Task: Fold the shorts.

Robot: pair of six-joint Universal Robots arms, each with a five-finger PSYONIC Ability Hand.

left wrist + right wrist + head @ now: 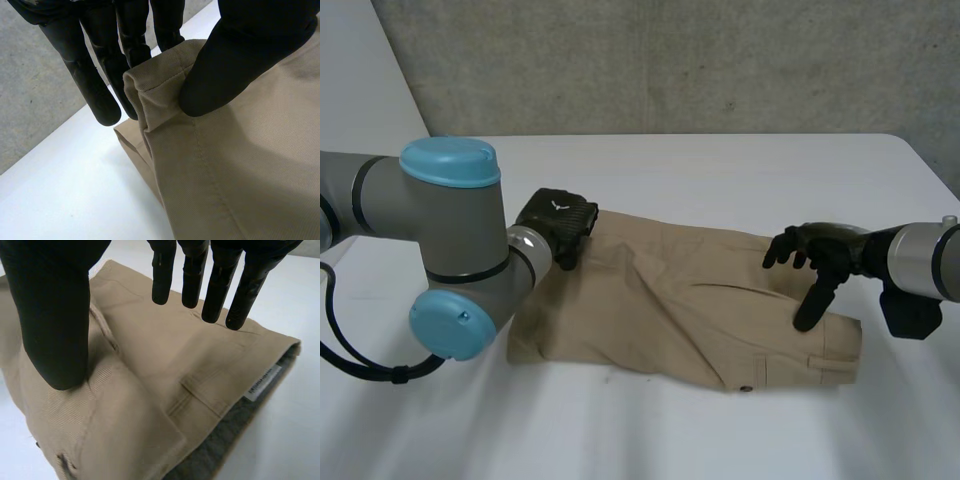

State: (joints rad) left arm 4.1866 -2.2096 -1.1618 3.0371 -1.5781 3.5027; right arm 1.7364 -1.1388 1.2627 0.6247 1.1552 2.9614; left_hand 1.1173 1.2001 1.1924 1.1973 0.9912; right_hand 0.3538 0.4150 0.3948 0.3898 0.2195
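Khaki shorts (680, 300) crosswise, waistband (835, 345) rightward

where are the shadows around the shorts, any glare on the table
Head view: soft light, no glare on the white table, a thin shadow along the near edge of the shorts. Left wrist view: the hem pinched by the left hand faintly darkens the table beneath it.

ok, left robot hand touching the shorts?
Touching. Left wrist view: left robot hand pinches the hem of the shorts between thumb and fingers.
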